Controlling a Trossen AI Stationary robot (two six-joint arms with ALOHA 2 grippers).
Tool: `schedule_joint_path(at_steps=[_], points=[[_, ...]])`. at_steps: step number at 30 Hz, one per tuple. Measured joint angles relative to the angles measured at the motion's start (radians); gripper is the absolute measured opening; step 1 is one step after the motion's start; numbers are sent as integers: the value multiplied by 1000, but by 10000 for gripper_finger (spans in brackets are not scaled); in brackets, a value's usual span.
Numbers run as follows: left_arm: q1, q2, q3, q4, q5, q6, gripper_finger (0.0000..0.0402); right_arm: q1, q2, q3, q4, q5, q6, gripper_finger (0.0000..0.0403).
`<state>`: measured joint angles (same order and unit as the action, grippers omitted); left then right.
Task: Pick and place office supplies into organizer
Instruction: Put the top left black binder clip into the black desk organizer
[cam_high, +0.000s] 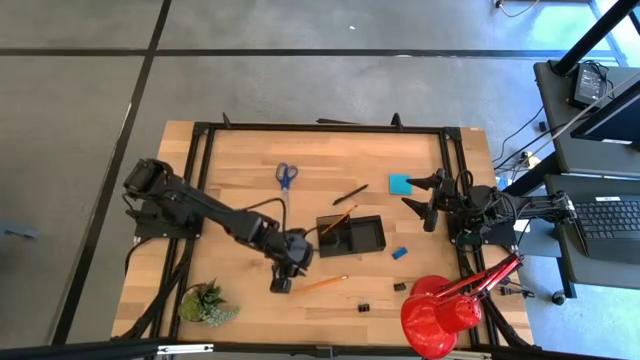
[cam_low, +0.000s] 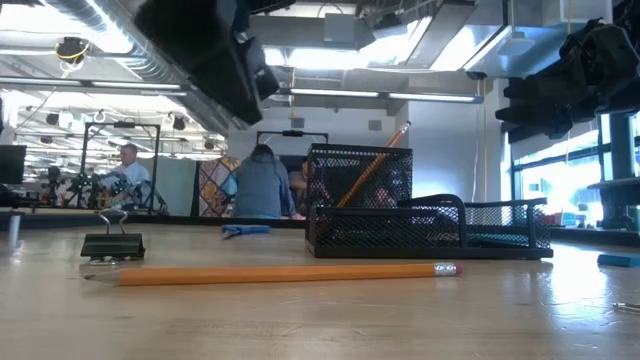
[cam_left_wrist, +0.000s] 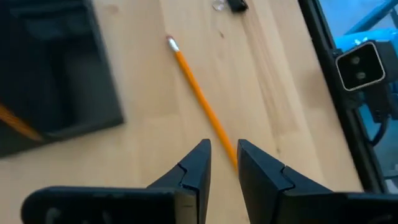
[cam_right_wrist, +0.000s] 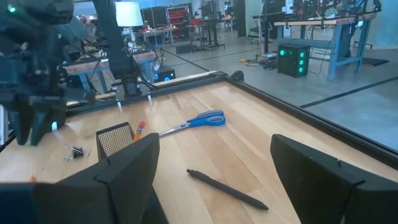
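Observation:
An orange pencil (cam_high: 322, 284) lies flat on the table near the organizer's near side, shown full length in the low view (cam_low: 290, 271). My left gripper (cam_high: 282, 280) hovers above its pointed end, open by a narrow gap (cam_left_wrist: 224, 158), with the pencil (cam_left_wrist: 196, 93) running out from under the fingertips. The black mesh organizer (cam_high: 351, 235) holds another orange pencil (cam_high: 338, 220) that leans on its wall. Blue-handled scissors (cam_high: 287, 176), black pen (cam_high: 350, 194), blue note pad (cam_high: 400, 184), blue eraser (cam_high: 400, 253) and two binder clips (cam_high: 365, 305) lie loose. My right gripper (cam_high: 430, 200) waits wide open at the table's right side.
A red desk lamp (cam_high: 440, 310) stands at the near right corner and a green plant (cam_high: 207, 303) at the near left. A black frame (cam_high: 320, 128) runs around the table top. People (cam_low: 262, 185) are in the room beyond the far edge.

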<state>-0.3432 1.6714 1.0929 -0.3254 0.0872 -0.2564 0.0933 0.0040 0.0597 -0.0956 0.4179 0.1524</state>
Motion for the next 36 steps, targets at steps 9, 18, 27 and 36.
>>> schedule_joint_path(at_steps=[9,18,27,36], points=[[-61,22,23,-142,-106,-169,73,0,0,0,0,0,32,310],[-116,89,101,-370,-130,-331,73,0,0,0,0,-1,56,310],[-92,190,170,-531,-139,-361,73,0,9,0,-3,-1,55,310],[-73,211,178,-576,-114,-361,73,0,14,0,-1,-1,52,310]])
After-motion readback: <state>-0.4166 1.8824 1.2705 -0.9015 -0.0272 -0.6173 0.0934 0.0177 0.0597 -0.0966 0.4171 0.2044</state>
